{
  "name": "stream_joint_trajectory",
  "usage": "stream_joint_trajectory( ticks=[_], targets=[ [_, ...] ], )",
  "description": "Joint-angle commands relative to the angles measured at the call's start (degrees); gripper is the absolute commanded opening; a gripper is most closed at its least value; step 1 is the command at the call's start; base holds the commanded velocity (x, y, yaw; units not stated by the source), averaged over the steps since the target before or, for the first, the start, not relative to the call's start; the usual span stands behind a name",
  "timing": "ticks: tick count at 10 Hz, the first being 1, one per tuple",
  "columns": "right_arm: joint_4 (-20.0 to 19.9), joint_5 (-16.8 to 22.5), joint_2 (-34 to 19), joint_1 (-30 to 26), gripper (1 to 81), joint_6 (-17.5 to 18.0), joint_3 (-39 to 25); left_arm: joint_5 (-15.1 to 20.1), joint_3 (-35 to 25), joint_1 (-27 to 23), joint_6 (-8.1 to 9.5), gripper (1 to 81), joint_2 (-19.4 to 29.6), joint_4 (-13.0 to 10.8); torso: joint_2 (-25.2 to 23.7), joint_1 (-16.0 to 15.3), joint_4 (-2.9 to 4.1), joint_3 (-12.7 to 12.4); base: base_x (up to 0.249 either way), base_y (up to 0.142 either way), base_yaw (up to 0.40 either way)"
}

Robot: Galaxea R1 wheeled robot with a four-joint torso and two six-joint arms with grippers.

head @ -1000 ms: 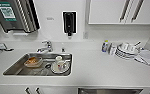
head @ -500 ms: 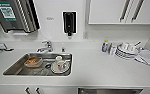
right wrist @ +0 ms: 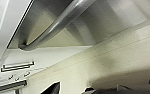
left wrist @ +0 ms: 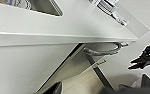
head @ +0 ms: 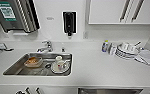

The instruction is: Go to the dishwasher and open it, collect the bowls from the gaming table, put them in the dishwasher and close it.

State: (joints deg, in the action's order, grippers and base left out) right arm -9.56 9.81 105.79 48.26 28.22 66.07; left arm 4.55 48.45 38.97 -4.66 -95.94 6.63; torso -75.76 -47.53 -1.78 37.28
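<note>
I face a white kitchen counter (head: 96, 72). The dishwasher (head: 108, 90) shows as a stainless strip just under the counter's front edge. In the left wrist view its long bar handle (left wrist: 103, 52) runs below the counter lip, and a dark clamp-like part (left wrist: 143, 58) with a green spot, probably my right gripper, hangs close beside the handle's end. The right wrist view shows the same handle (right wrist: 63, 21) from very near, with the steel front (right wrist: 111, 15) behind it. The bowls and the gaming table are out of view.
A steel sink (head: 16, 68) holds an orange container (head: 33, 61) and a cup on a plate (head: 59, 65). Stacked plates (head: 127, 51) and a small bottle (head: 105, 46) stand at the right. A wall dispenser (head: 69, 22) and upper cabinets (head: 111, 11) hang above.
</note>
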Motion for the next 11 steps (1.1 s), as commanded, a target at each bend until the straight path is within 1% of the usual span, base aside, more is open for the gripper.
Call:
stream_joint_trajectory(
  ticks=[1,3,6,8,9,10,11],
  targets=[
    [-0.5,6.8,-1.6,-9.2,81.1,7.6,-0.4,1.4,-1.3,-4.9,-0.09,81.1,0.6,-0.4,0.0,0.0,0.0,0.0,0.0,0.0,0.0],
    [-0.5,7.7,1.0,-10.2,81.1,11.1,1.8,1.4,-1.5,-4.9,-0.18,81.1,0.0,-0.9,0.0,0.0,0.0,0.0,0.0,0.0,0.0],
    [-0.6,7.8,4.4,-10.9,81.1,14.8,4.7,1.3,-2.1,-5.1,-0.18,81.1,-0.2,-0.8,0.0,0.0,0.0,0.0,0.0,0.0,0.0],
    [-0.5,8.5,5.2,-12.3,81.1,18.5,3.9,1.4,-2.4,-5.4,-0.18,81.1,-0.3,-0.8,0.0,0.0,0.0,0.0,0.0,0.0,0.0],
    [-0.3,9.3,5.4,-13.5,81.1,21.2,3.8,1.4,-2.4,-5.4,-0.18,81.1,-0.3,-0.9,0.0,0.0,0.0,0.0,0.0,0.0,0.0],
    [-0.1,9.8,5.9,-14.6,81.1,22.5,3.5,1.4,-2.5,-5.4,-0.18,81.1,-0.3,-0.9,0.0,0.0,0.0,0.0,0.0,0.0,0.0],
    [-0.2,9.8,6.0,-15.8,81.1,22.6,3.3,1.4,-2.5,-5.4,-0.18,81.1,-0.3,-0.9,0.0,0.0,0.0,0.0,0.0,0.0,0.0]
  ],
)
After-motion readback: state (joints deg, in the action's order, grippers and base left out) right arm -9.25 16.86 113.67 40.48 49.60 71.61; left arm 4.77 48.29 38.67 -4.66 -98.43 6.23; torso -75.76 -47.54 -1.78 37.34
